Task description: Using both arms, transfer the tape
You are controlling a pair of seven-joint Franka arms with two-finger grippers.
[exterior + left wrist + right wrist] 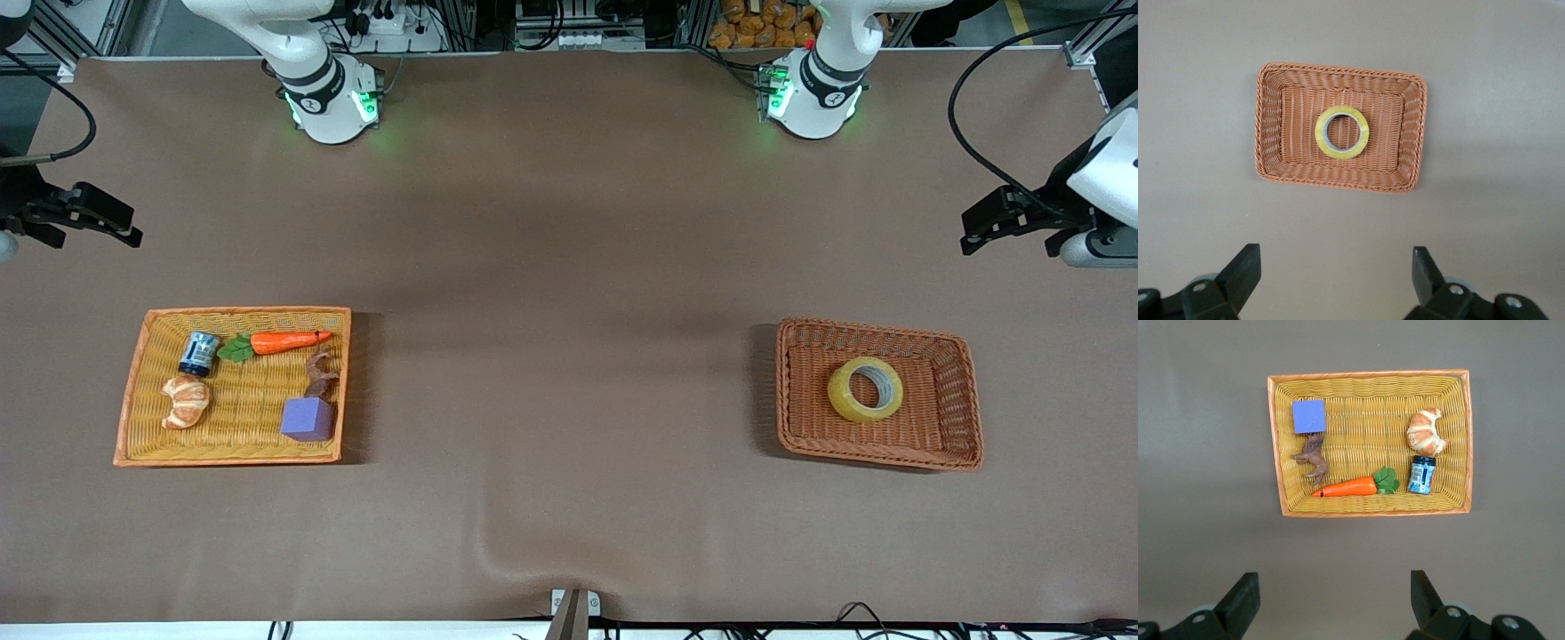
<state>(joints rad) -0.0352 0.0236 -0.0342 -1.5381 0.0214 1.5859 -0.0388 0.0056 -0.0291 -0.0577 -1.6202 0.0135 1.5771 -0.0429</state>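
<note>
The tape [865, 389], a yellowish ring with a pale grey core, lies flat in a brown wicker basket [951, 444] toward the left arm's end of the table. It also shows in the left wrist view [1342, 132], inside that basket [1405, 143]. My left gripper [973, 233] is open and empty, high over the table at that end, apart from the basket; its fingertips [1248, 263] frame bare table. My right gripper [124, 233] is open and empty, high over the table at the right arm's end.
An orange wicker tray [133, 418] at the right arm's end holds a purple cube [308, 419], a carrot [283, 341], a croissant [186, 401], a small can [198, 353] and a brown toy animal [318, 373]. The right wrist view shows that tray [1281, 453].
</note>
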